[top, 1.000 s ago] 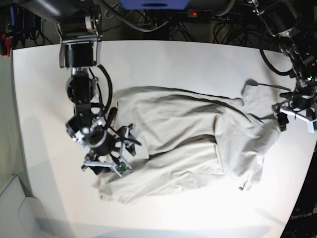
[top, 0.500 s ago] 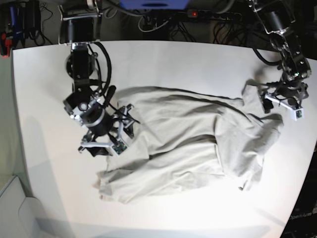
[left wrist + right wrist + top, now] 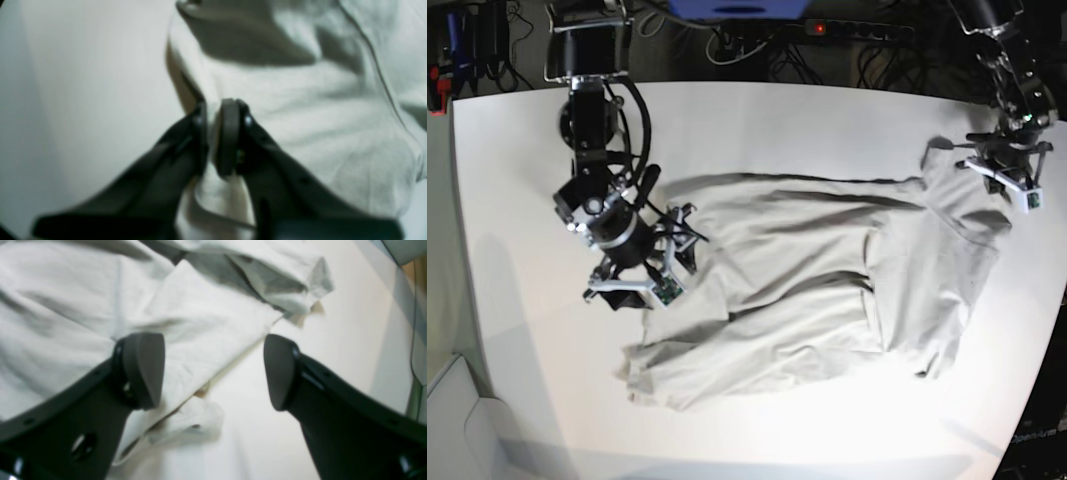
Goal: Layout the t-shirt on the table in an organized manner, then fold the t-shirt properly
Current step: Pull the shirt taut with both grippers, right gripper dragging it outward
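T-shirt point(image 3: 827, 270): soft woven cotton cloth, matt, pale grey-beige, creased, fine stitched seam visible in left wrist view. Tabletop point(image 3: 757, 120): smooth white, mostly matt, bright glare patch near front edge. Right claw point(image 3: 213, 371): dark plastic, smooth, slight sheen; finger pads point(image 3: 146, 368) matt grey, rubbery-looking. Left claw point(image 3: 218, 136): same dark plastic, blurred.

Plain grey-beige t-shirt point(image 3: 827, 270) on a white table point(image 3: 777, 120), black claws.

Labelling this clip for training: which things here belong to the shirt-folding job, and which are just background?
Job: t-shirt, table, left gripper shut on the t-shirt's edge, right gripper open beside it.
Background: cables and power strip behind the table.
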